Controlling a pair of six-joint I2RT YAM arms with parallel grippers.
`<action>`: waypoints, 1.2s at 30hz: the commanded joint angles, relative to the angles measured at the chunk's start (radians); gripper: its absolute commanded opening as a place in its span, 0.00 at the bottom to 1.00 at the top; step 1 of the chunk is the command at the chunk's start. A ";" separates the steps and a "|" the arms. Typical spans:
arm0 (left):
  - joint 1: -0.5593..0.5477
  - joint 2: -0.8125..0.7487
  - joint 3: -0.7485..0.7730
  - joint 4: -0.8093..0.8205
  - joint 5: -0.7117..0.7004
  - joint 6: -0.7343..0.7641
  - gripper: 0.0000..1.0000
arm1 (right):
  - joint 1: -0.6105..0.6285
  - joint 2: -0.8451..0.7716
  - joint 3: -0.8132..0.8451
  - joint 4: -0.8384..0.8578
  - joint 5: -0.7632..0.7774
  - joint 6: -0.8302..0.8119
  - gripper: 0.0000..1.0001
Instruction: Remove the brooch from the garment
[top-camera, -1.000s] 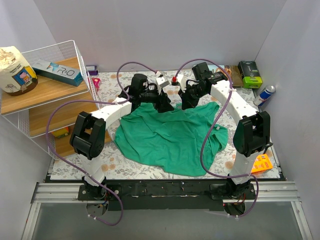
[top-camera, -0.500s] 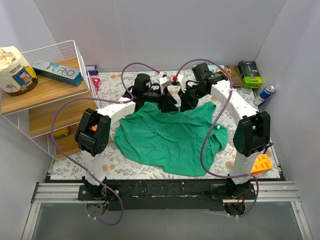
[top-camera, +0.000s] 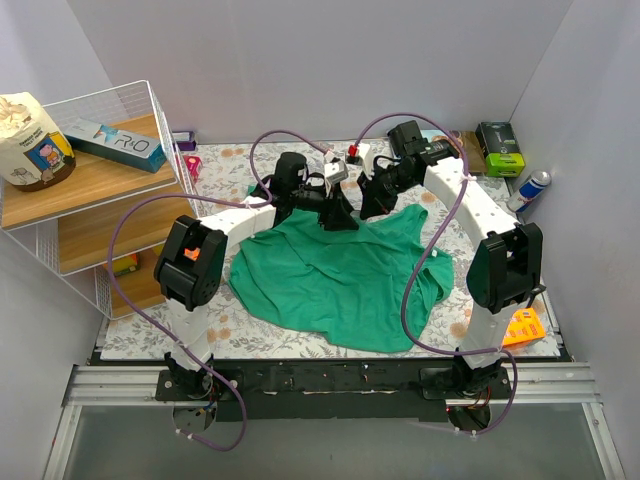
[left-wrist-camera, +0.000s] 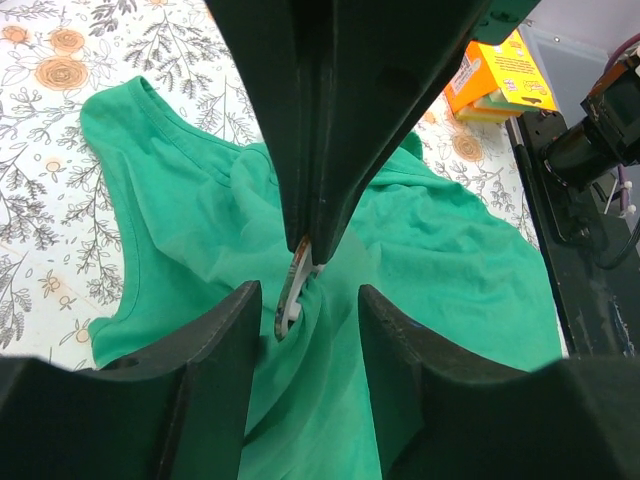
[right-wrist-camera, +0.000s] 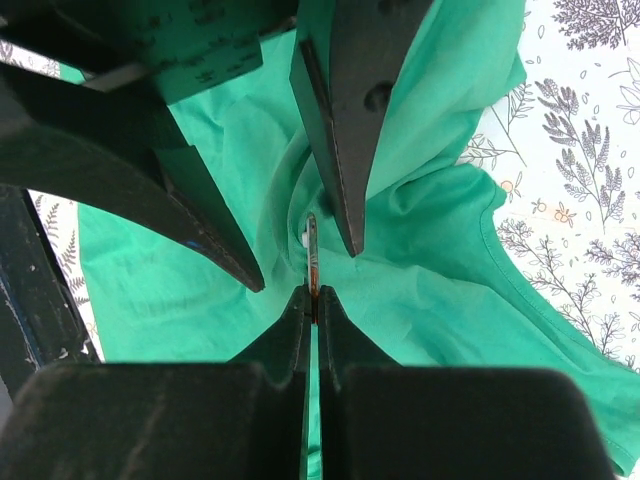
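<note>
The green garment (top-camera: 340, 270) lies crumpled on the floral mat, its far edge drawn up between the two grippers. My right gripper (right-wrist-camera: 313, 292) is shut on the rim of the brooch (right-wrist-camera: 312, 250), a thin disc seen edge-on that is still attached to a pinched fold of cloth. In the left wrist view the brooch (left-wrist-camera: 291, 292) shows a white back, held from above by the right gripper (left-wrist-camera: 310, 235). My left gripper (left-wrist-camera: 308, 300) is open, one jaw on each side of the cloth fold just below the brooch. In the top view both grippers meet at the shirt's far edge (top-camera: 350, 208).
A wire shelf (top-camera: 90, 190) with a tub and a box stands at the left. A green box (top-camera: 498, 150) and a can (top-camera: 533, 188) sit at the back right, an orange box (top-camera: 524, 326) at the near right. The floral mat (top-camera: 230, 330) lies under the shirt.
My left gripper has moved right, up to the right gripper. The shirt's far edge has been drawn up and narrowed between them.
</note>
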 joint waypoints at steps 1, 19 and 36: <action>-0.017 -0.004 0.033 -0.028 0.004 0.053 0.41 | -0.001 0.008 0.052 -0.014 -0.054 0.007 0.01; -0.017 -0.032 0.041 -0.057 -0.033 0.031 0.41 | 0.000 0.005 0.035 -0.008 -0.026 0.001 0.01; 0.006 -0.035 0.013 0.056 -0.058 -0.141 0.41 | 0.000 0.009 0.026 -0.002 -0.017 -0.001 0.01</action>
